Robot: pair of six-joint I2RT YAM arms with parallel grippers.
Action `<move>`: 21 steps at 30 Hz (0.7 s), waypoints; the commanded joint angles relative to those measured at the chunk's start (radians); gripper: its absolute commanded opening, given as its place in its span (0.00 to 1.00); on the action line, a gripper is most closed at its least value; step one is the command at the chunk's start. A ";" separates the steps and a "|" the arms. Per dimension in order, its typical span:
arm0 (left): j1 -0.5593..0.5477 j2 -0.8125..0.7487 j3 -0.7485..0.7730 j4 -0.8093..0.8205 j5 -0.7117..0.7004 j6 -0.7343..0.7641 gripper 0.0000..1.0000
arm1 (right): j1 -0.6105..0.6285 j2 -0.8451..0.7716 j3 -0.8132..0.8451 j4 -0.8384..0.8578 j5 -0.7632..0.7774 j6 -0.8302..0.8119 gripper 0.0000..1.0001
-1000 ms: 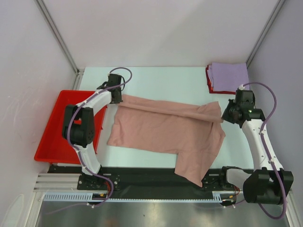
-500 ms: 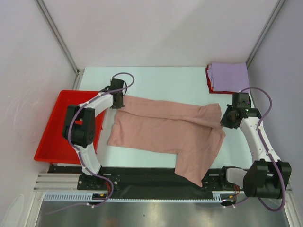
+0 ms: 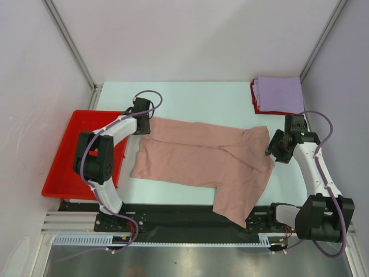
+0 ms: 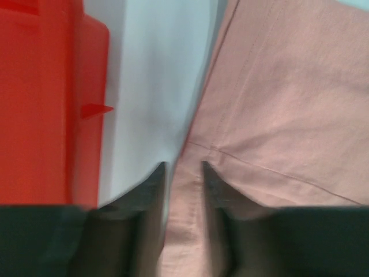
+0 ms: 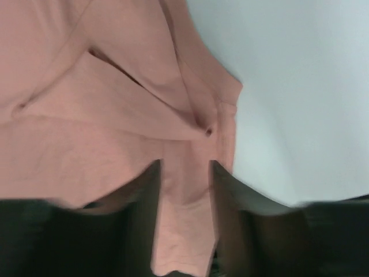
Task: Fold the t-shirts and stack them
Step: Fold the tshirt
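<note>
The dusty-pink t-shirt (image 3: 202,156) lies spread across the table, its far edge doubled over and one part hanging over the near edge. No print shows on it. My left gripper (image 3: 144,124) sits at the shirt's far left corner, jaws apart, with a strip of pink cloth (image 4: 277,104) lying between the fingers (image 4: 183,165). At the far right corner my right gripper (image 3: 271,149) is also open, hovering above the shirt (image 5: 86,115) with nothing between its fingers (image 5: 184,163). A folded lavender t-shirt (image 3: 279,93) rests on a folded red one (image 3: 254,98) at the back right.
The red plastic tray (image 3: 69,156) stands off the table's left side, close to my left arm, and its wall (image 4: 40,104) shows in the left wrist view. Pale table surface (image 3: 196,101) lies behind the shirt. Grey walls close in the sides and back.
Both grippers went from shut on the shirt's far corners to open, letting the cloth go. The doubled-over far edge has settled down, still doubled over, and the right gripper drew slightly nearer.
</note>
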 commanded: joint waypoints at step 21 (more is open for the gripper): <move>-0.001 0.273 0.405 0.033 0.149 -0.041 0.17 | -0.058 0.606 0.326 0.520 -0.168 0.011 0.52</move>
